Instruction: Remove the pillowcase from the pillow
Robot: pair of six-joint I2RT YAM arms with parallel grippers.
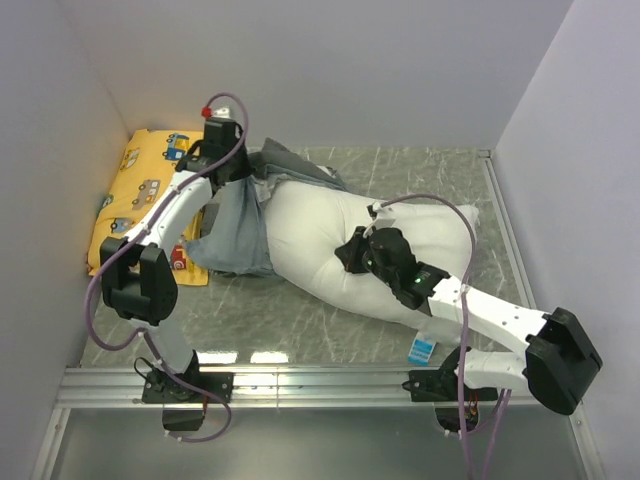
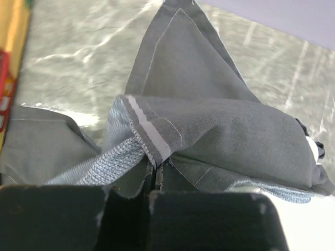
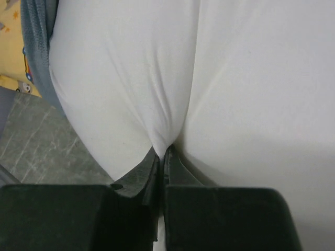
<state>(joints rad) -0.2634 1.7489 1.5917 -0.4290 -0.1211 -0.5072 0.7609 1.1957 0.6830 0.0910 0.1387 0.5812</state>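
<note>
The pillow (image 1: 410, 235) is seen lying slantwise across the middle of the marbled table (image 1: 300, 320), with most of its white body bared. Only its left end is covered by the pillowcase (image 1: 238, 235), which is bunched there just beside the yellow cartoon cushion (image 1: 140, 185) at the far left. A hemmed fold of the grey cloth is clamped between the closed fingers of the left gripper (image 2: 155, 175) at the far side of the bunch, and the paler inside is shown along the edge. Over on the right, a pinch of white pillow fabric is gripped tight by the right gripper (image 3: 162, 157), near the pillow's middle.
</note>
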